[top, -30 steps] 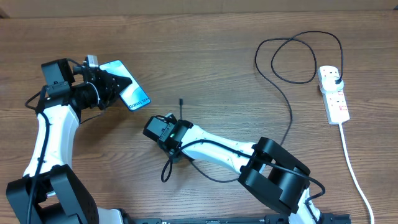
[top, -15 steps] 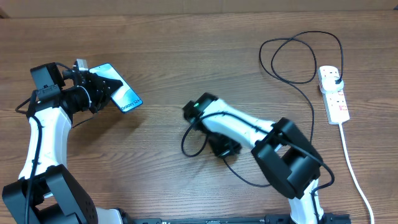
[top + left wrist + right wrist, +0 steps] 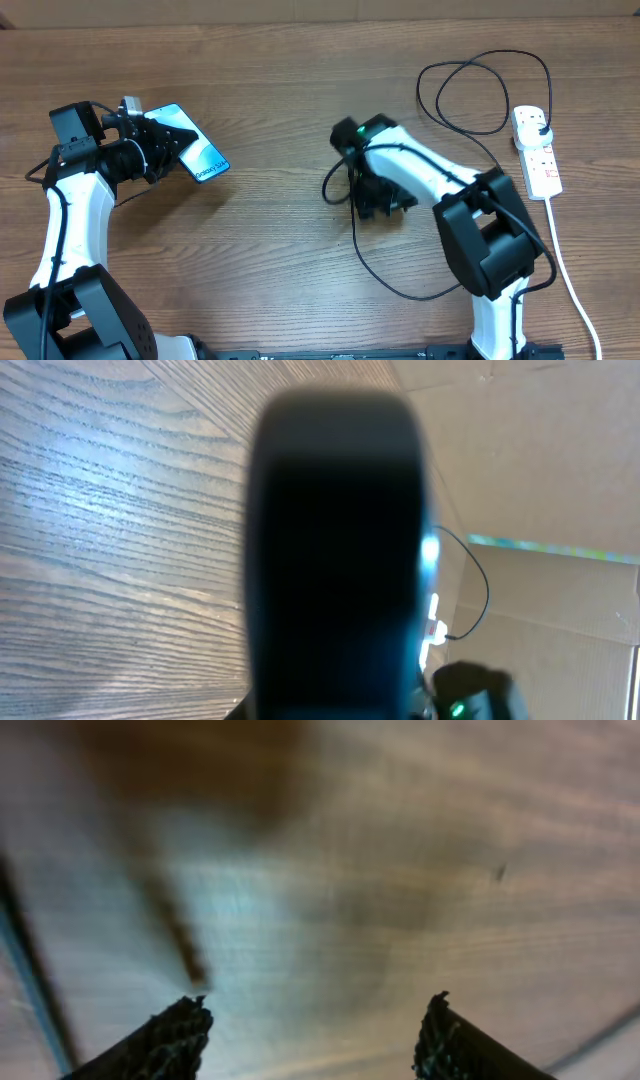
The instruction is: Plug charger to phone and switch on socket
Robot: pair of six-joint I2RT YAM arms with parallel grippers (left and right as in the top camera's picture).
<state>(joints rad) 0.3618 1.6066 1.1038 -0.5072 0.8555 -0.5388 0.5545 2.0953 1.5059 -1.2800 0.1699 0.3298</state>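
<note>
Cyan-screened slim smartphone (image 3: pixel 205 160) sits pinched in the left pincer (image 3: pixel 165 143) at the left of the brown wooden counter (image 3: pixel 280 80), long axis slanting toward centre. Rightward, the thin black charger cable (image 3: pixel 354 240) lies beside the spread, empty right pincer (image 3: pixel 385 200), the arm nearer it.

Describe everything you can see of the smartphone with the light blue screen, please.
The slim rectangular smartphone has a light blue screen with small dark writing and a dark frame. It is at the left of the wooden table, turned diagonally, screen facing up. The left gripper is shut on its left long side and hides part of it. Nothing is plugged into its lower end. It is lifted off the wood.
</note>
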